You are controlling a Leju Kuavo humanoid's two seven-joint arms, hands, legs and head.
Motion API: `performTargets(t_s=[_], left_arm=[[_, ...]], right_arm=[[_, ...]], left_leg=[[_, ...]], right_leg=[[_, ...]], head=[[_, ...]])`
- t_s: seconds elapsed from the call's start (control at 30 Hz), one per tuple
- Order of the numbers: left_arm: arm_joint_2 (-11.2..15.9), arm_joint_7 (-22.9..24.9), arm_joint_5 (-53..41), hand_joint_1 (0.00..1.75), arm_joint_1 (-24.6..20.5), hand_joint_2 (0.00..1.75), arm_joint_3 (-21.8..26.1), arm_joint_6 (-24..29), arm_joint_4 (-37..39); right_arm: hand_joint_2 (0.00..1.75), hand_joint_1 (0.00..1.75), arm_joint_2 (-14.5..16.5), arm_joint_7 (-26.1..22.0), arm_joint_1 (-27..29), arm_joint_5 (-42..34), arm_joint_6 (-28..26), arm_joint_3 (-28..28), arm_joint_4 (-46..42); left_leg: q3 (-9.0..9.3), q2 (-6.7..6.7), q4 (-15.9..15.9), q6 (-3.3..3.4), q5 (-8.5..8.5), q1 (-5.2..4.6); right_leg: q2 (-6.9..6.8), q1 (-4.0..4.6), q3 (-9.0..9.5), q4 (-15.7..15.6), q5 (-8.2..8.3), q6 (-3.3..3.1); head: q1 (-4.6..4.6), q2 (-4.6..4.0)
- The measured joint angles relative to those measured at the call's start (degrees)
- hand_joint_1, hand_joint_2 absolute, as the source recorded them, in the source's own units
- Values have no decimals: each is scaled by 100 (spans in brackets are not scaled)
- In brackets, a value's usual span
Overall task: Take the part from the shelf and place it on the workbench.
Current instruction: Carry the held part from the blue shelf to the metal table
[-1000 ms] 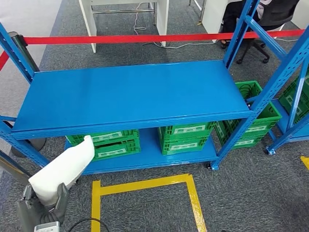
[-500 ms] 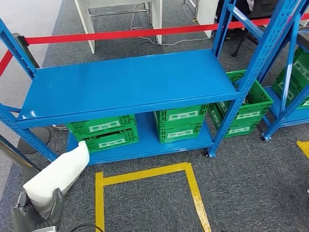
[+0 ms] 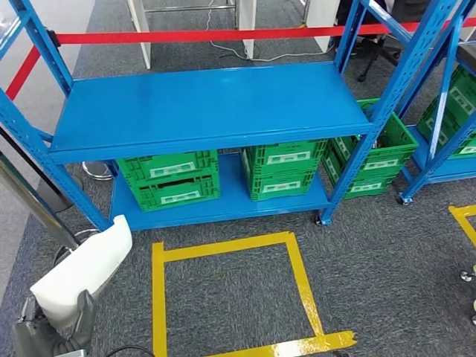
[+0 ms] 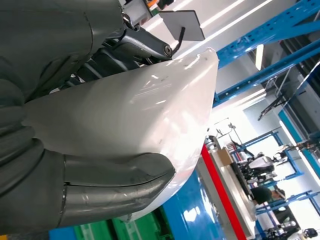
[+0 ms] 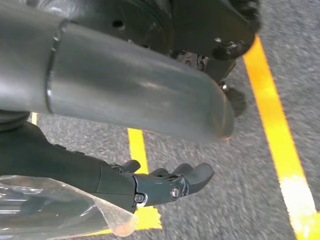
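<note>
Holding nearest the camera, the left hand (image 3: pixel 53 327) clasps a smooth white moulded plastic part (image 3: pixel 84 271), thumb (image 4: pixel 113 192) pressed under its curved shell and dark fingers (image 4: pixel 124 47) over the far side, so the piece juts forward and up, clear of the body for carrying. The part is thus off the shelf and in hand, not yet set on any tabletop. The right hand (image 5: pixel 166 182) hangs low above the floor, holding nothing, its dark fingers lying loosely apart; likely kept down as idle. Beneath lies grey carpet (image 3: pixel 381 268) marked with a yellow tape square (image 3: pixel 236 249), seemingly a standing mark before the rack. Beyond stands the blue steel shelf (image 3: pixel 213 104), its upper deck bare. Green slotted plastic crates (image 3: pixel 171 178) sit on its lower deck. Farthest, a red barrier tape (image 3: pixel 185 35) spans the aisle.
</note>
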Motion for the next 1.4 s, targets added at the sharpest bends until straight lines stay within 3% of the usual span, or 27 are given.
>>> performTargets(t_s=[0.03,0.07,0.13,0.2,0.27,0.3,0.37,0.4,0.47,0.53,0.57,0.63,0.67,0.73,0.8,0.87,0.93,1.0,1.07,1.1,1.13,1.17,1.23,1.27,1.3,1.33,1.4], left_arm=[[-1,0,-4,175,4,175,-21,7,-2],[-1,0,-10,175,6,175,-47,14,-2],[-1,0,-21,175,9,175,-91,27,-2],[-1,0,-27,175,11,175,-109,48,-4],[2,0,-27,175,11,175,-137,103,-18],[6,0,-25,175,8,175,-161,144,-25],[22,0,-14,175,6,175,-222,239,-32],[32,0,-6,175,10,175,-252,280,-35],[57,0,10,175,20,175,-292,351,-41],[86,0,19,175,23,175,-335,411,-44],[100,0,25,175,26,175,-358,438,-44],[135,0,56,175,36,175,-396,503,-44],[157,0,76,175,43,175,-409,541,-47],[199,0,109,175,50,175,-448,605,-66],[234,-1,122,175,55,175,-505,636,-97],[259,-2,121,175,72,175,-543,654,-119],[275,-4,115,175,74,175,-562,665,-133],[289,-5,92,175,66,175,-592,670,-140],[298,-4,74,175,70,175,-621,669,-142],[300,-4,74,175,72,175,-630,669,-142],[301,-4,75,175,72,175,-633,669,-142],[300,-4,77,175,73,175,-633,669,-142],[299,-4,83,175,72,175,-633,670,-146],[300,-5,83,175,72,175,-634,671,-152],[301,-5,84,175,73,175,-636,671,-162],[303,-5,85,175,77,175,-637,671,-172],[308,-4,87,175,92,175,-637,671,-185]], right_arm=[[0,0,1,-7,-1,38,-12,3,0],[0,0,1,-10,-2,68,-22,8,0],[0,0,1,-13,-5,93,-38,25,-1],[0,0,1,-16,-17,105,-45,43,-3],[0,0,2,-30,-47,138,-45,54,-7],[0,0,2,-45,-60,159,-46,56,-8],[0,0,4,-78,-66,204,-48,60,-8],[0,0,5,-95,-63,227,-54,60,-8],[0,0,9,-115,-61,279,-70,61,-8],[0,0,9,-127,-67,329,-91,71,-9],[0,0,9,-128,-69,354,-99,78,-9],[0,0,9,-135,-73,413,-113,90,-9],[0,0,10,-143,-75,444,-115,93,-9],[0,0,27,-167,-72,500,-115,98,-8],[0,0,51,-184,-77,542,-119,100,-8],[0,0,64,-191,-97,571,-122,102,-9],[0,0,68,-203,-113,592,-122,110,-9],[0,0,68,-215,-110,626,-122,128,-9],[0,0,68,-215,-96,698,-137,154,-10],[0,0,68,-213,-92,738,-154,168,-10],[0,0,68,-210,-91,777,-177,183,-12],[0,0,68,-208,-92,806,-200,197,-14],[0,0,73,-202,-95,842,-232,220,-19],[0,0,78,-198,-92,851,-239,230,-21],[0,0,83,-195,-91,856,-242,238,-23],[0,0,87,-192,-89,860,-244,242,-25],[0,0,99,-188,-88,866,-245,245,-29]], left_leg=[[-95,6,5,6,76,-9],[-192,12,12,7,152,-19],[-379,19,27,-10,295,-32],[-520,16,51,-47,418,-44],[-613,16,92,-93,535,-69],[-646,18,102,-113,592,-81],[-699,9,109,-157,666,-78],[-737,-2,164,-192,580,-70],[-855,-20,594,-276,107,-43],[-996,-21,1380,-333,-457,-21],[-1031,-21,1706,-345,-597,-14],[-855,-15,1782,-329,-486,-14],[-627,4,1495,-292,-319,-23],[-124,173,710,-143,-123,-78],[90,310,275,-30,-119,-150],[80,240,153,6,-41,-159],[55,104,-3,43,48,-110],[-25,-19,-89,51,108,-74],[-148,-113,-60,31,180,-66],[-203,-163,-35,13,210,-59],[-259,-217,-1,-12,236,-47],[-316,-277,43,-40,258,-29],[-449,-406,158,-109,296,-1],[-508,-469,214,-146,319,-2],[-559,-533,256,-180,348,-8],[-601,-599,279,-211,379,-14],[-665,-639,326,-260,396,-13]], right_leg=[[0,-2,-65,383,-202,15],[0,-2,-76,674,-265,24],[0,-2,162,712,-21,19],[4,0,804,-40,223,-3],[23,3,1447,-978,142,-41],[32,9,1602,-1243,72,-60],[13,8,1552,-1335,76,-125],[-9,3,1497,-1318,117,-169],[-71,-7,1365,-1281,205,-264],[-136,10,1220,-1205,270,-313],[-178,19,1148,-1158,298,-321],[-270,41,997,-1055,348,-318],[-318,56,939,-1008,365,-314],[-417,75,846,-944,394,-292],[-528,67,795,-914,442,-231],[-601,55,764,-923,482,-157],[-385,32,664,-830,332,-105],[-82,4,438,-295,-75,-51],[-6,-8,226,426,-383,2],[-2,-12,214,591,-375,24],[4,-22,309,528,-255,44],[33,-40,512,240,-73,65],[288,-84,1017,-549,110,95],[410,-99,1161,-814,114,81],[496,-100,1217,-933,67,45],[484,-91,1212,-942,63,-13],[316,-97,1143,-923,86,-127]], head=[[8,0],[11,0],[12,0],[14,0],[19,0],[22,0],[19,0],[15,0],[-9,0],[-32,0],[-37,0],[-39,0],[-40,0],[-32,0],[-22,0],[-21,0],[-7,0],[19,0],[31,0],[32,0],[31,0],[30,0],[36,0],[42,0],[41,0],[41,0],[30,0]])
